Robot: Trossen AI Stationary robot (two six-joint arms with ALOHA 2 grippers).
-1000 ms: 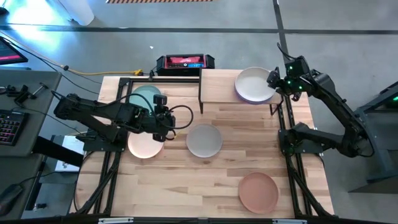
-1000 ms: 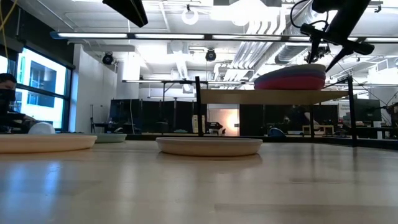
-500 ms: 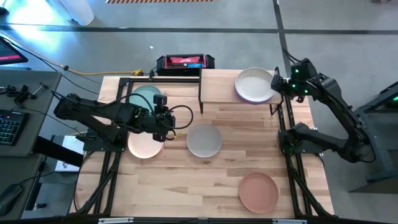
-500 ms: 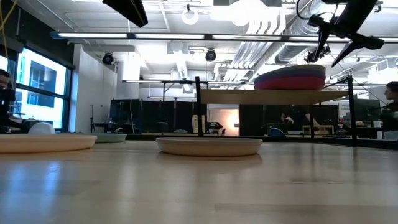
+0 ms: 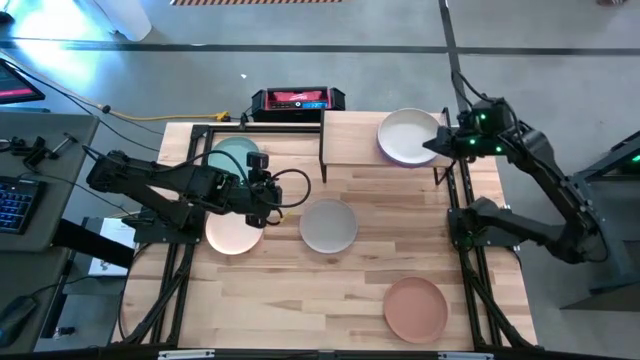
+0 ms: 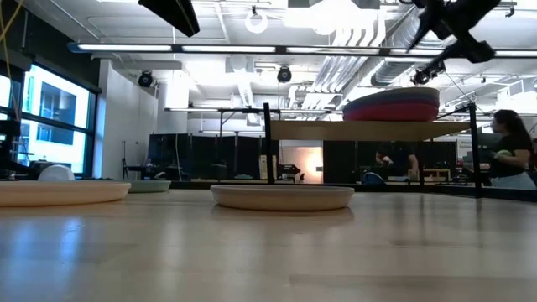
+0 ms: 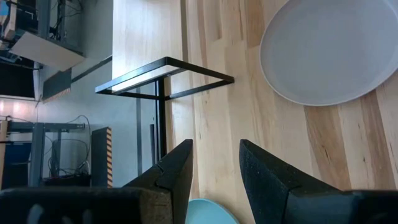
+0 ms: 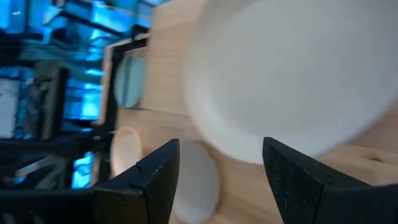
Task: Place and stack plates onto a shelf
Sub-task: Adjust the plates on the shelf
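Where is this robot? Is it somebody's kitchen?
Probably not a kitchen. It looks like a robot lab or workshop: bare pipes and strip lights run across the ceiling, a desk with a keyboard sits beside the wooden table, and a person is at the back.

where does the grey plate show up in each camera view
High view: grey plate at table centre, below the shelf.
Low view: nearest plate, centre.
Left wrist view: large disc at the upper right.
Right wrist view: blurred pale disc at the bottom, probably it.
Shared landmark: the shelf.
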